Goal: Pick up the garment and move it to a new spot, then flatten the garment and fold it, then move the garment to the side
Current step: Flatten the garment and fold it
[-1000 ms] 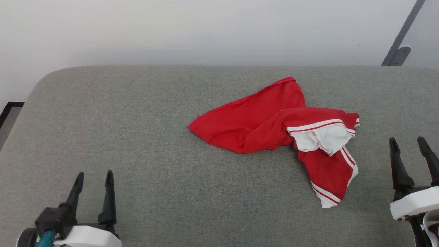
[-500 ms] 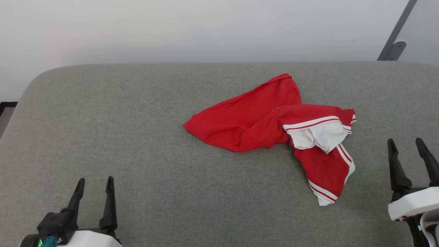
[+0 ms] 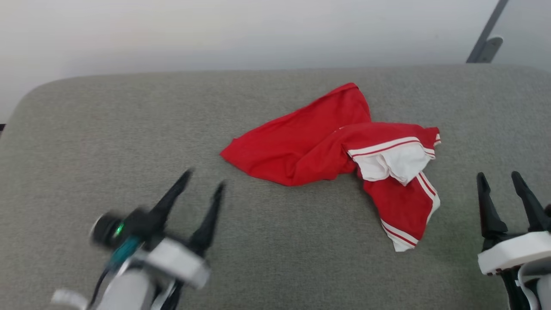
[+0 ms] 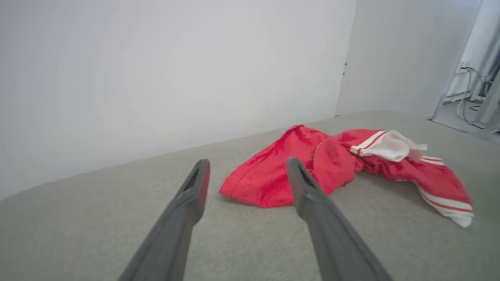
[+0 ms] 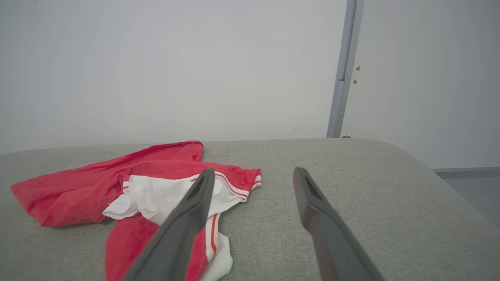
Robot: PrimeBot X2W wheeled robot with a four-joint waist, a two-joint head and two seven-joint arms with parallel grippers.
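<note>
1. closest to the camera are two grippers, each with two long dark fingers. the left gripper point(image 3: 204, 179) is at the lower left of the head view and looks blurry. its fingers are spread apart with nothing between them, angled toward the shirt.
2. the right gripper point(image 3: 497, 175) sits at the lower right, fingers also apart and empty, pointing up the view. it's off to the right of the shirt's lower flap, not touching it.
3. both hang over one big grey fabric-covered padded surface point(image 3: 107, 129) with rounded corners.
4. a bit further out is the one garment, a bright red soft jersey shirt point(image 3: 301, 150). it lies crumpled on the grey surface, right of centre. one white sleeve part is bunched up on its right side, with red-and-white striped trim along it. a red flap with the same trim trails toward the near edge.
5. in the left wrist view, the shirt's near red corner sits just ahead of the fingers, still apart from them.
6. behind the far edge is a plain white wall point(image 3: 215, 34), and one slanted grey metal post point(image 3: 484, 38) at the top right.
</note>
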